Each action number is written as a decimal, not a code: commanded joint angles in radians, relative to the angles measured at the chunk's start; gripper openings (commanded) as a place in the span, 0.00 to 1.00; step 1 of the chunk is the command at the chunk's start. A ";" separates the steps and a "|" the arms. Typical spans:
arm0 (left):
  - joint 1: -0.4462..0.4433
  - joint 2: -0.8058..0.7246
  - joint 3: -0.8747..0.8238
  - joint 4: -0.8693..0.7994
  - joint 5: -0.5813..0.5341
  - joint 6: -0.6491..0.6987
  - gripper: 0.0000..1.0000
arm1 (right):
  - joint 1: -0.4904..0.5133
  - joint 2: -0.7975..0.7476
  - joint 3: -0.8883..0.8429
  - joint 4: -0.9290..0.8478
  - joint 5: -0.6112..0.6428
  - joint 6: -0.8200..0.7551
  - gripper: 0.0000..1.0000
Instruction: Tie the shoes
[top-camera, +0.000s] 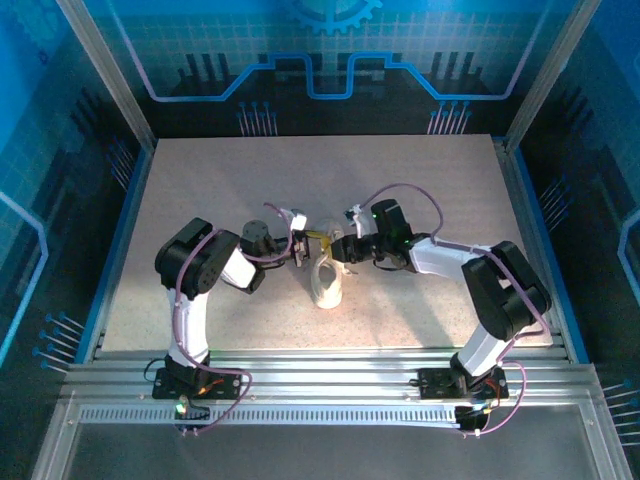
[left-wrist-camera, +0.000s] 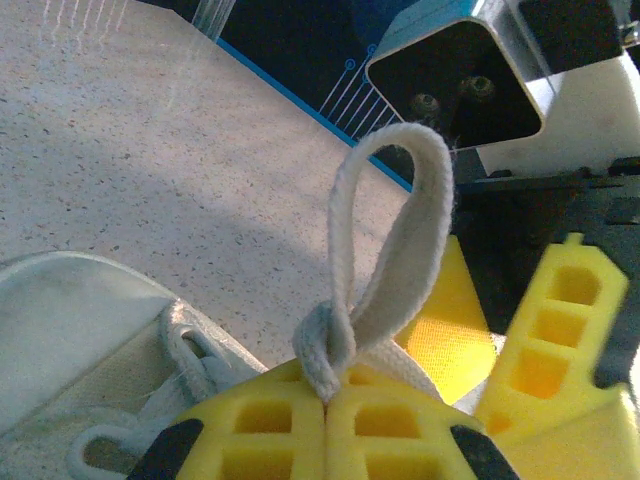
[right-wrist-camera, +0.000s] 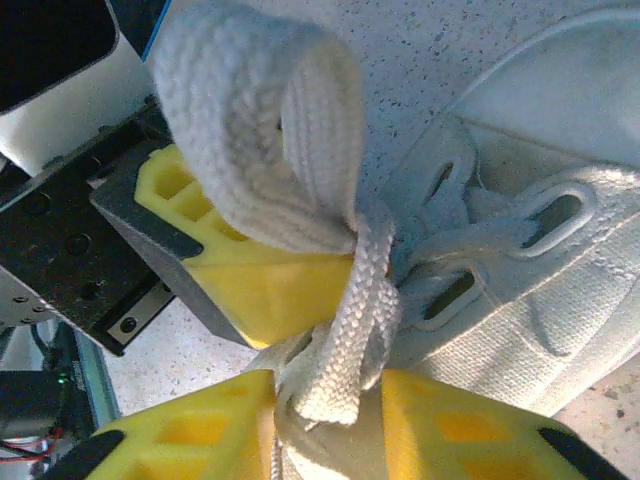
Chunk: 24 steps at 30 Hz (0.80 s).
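The white shoe (top-camera: 327, 285) stands mid-table between both arms, toe away from the bases. My left gripper (top-camera: 303, 252) is at its left side. In the left wrist view the left gripper (left-wrist-camera: 327, 400) is shut on the base of an upright lace loop (left-wrist-camera: 395, 250), with the shoe's eyelets (left-wrist-camera: 190, 350) below left. My right gripper (top-camera: 343, 252) meets it from the right. In the right wrist view the right gripper (right-wrist-camera: 330, 410) has a thick bundle of lace (right-wrist-camera: 350, 330) filling the gap between its yellow fingers (right-wrist-camera: 460, 425), close against the shoe's tongue side (right-wrist-camera: 560, 300).
The speckled tabletop (top-camera: 200, 200) lies open around the shoe. Aluminium frame posts and blue walls (top-camera: 110, 190) border the table. The two grippers' yellow fingers crowd each other over the shoe, the left one's finger (right-wrist-camera: 260, 280) just beyond my right jaws.
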 joint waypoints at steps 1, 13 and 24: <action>0.008 -0.023 -0.015 0.012 0.003 -0.014 0.00 | 0.017 0.009 0.026 -0.045 0.023 -0.024 0.22; 0.008 -0.081 -0.078 0.012 -0.037 0.037 0.00 | 0.051 -0.067 0.076 -0.185 0.285 -0.068 0.00; -0.008 -0.135 -0.124 0.012 -0.071 0.082 0.00 | 0.118 -0.023 0.141 -0.257 0.363 -0.080 0.00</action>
